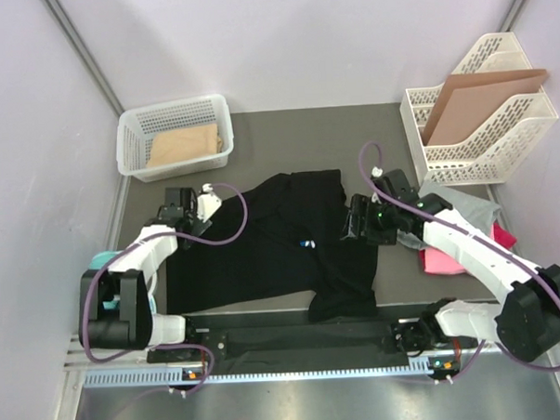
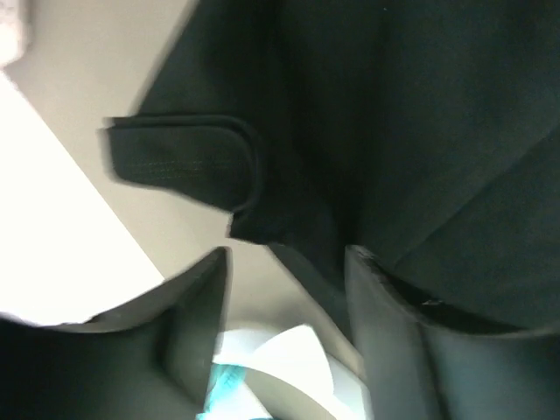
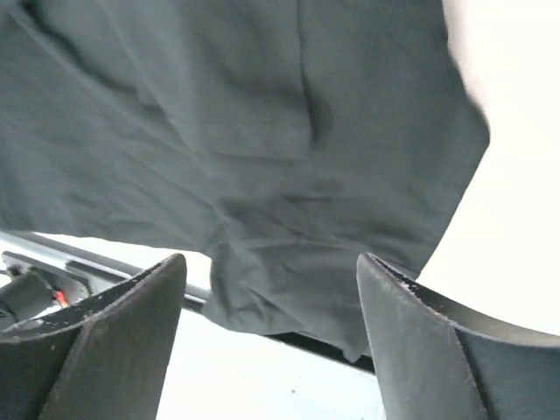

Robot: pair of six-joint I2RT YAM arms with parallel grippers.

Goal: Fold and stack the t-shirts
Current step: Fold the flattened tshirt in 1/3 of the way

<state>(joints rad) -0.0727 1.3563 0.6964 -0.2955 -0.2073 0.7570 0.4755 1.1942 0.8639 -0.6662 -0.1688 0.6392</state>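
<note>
The large black t-shirt (image 1: 263,253) lies spread across the middle of the table, with its small white-and-blue logo (image 1: 307,243) facing up. My left gripper (image 1: 198,214) hovers at the shirt's far-left edge. In the left wrist view that gripper (image 2: 289,255) is open, with a folded hem (image 2: 184,162) just beyond its tips and a strip of black cloth running along the right finger (image 2: 411,341). My right gripper (image 1: 350,225) is over the shirt's right side, and in its wrist view it (image 3: 271,262) stands open above the black t-shirt (image 3: 262,149). A grey shirt (image 1: 466,205) and a pink shirt (image 1: 443,260) lie crumpled under the right arm.
A white mesh basket (image 1: 133,142) holding a tan cloth stands at the back left. At the back right, a white file rack (image 1: 491,154) holds a brown cardboard sheet (image 1: 479,94). The walls close in on both sides. A black rail (image 1: 295,340) runs along the near edge.
</note>
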